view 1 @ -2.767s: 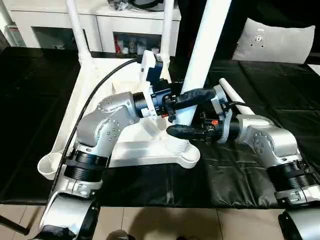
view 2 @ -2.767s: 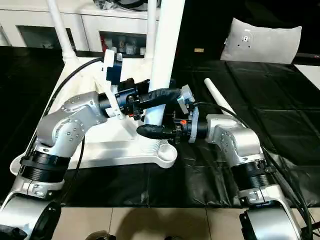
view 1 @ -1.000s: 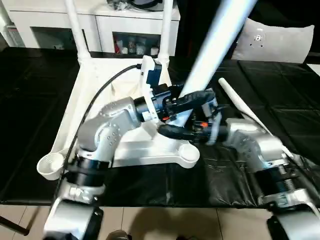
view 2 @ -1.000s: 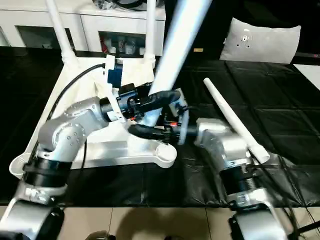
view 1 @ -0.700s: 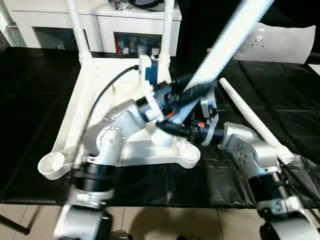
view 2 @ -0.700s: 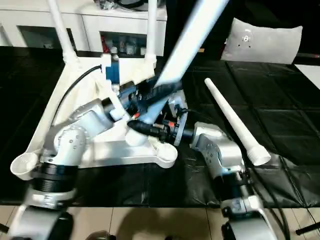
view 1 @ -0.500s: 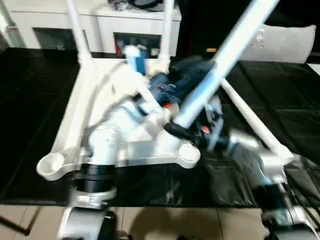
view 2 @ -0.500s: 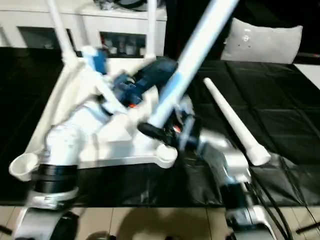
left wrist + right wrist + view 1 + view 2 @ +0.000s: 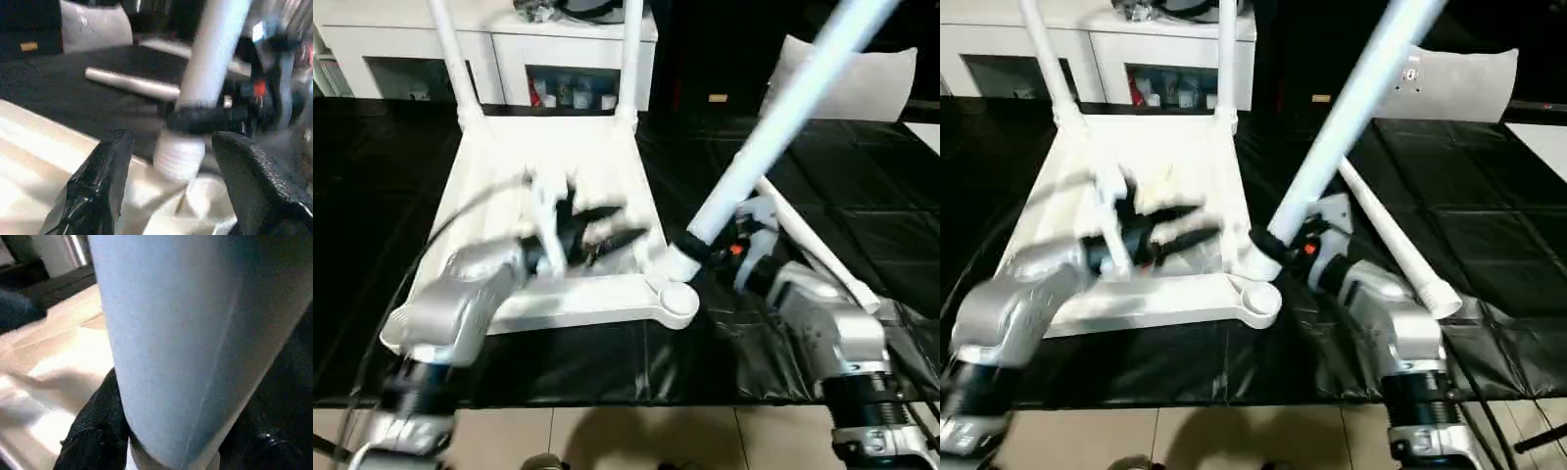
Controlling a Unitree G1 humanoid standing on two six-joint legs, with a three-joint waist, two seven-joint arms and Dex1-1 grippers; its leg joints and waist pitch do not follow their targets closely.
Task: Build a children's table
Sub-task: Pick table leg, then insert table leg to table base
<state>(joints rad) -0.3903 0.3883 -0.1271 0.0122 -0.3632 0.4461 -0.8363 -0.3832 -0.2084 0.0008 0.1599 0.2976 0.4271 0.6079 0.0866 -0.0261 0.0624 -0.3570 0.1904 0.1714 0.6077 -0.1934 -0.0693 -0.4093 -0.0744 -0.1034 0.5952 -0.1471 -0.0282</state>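
**Four legs, one top, two grippers: a leg held slanting at the near corner socket**

The white tabletop (image 9: 548, 186) lies upside down on the counter (image 9: 372, 176), which is draped in black sheeting. Four tapered white legs can be counted. Two stand upright in the far corner sockets, the far left leg (image 9: 445, 44) and the far right leg (image 9: 631, 49), both cut off by the top edge. A third, the loose leg (image 9: 813, 250), lies flat on the black sheet to the right of the top. The fourth, the held leg (image 9: 783, 117), slants up and to the right, its ribbed lower end just beside the near right corner socket (image 9: 677, 299); whether it sits in the socket is hard to make out.

The right gripper (image 9: 1268, 243) has its jaws clamped around the held leg close to its lower end. The left gripper (image 9: 171, 186) hangs over the ribbed underside with its jaws spread apart and nothing between them; its arm is blurred in the head views.

Behind the counter stands a white cabinet (image 9: 509, 39) with glass doors, and a flat white board (image 9: 862, 83) leans at the far right. Pale floor tiles (image 9: 607, 436) show along the near edge.
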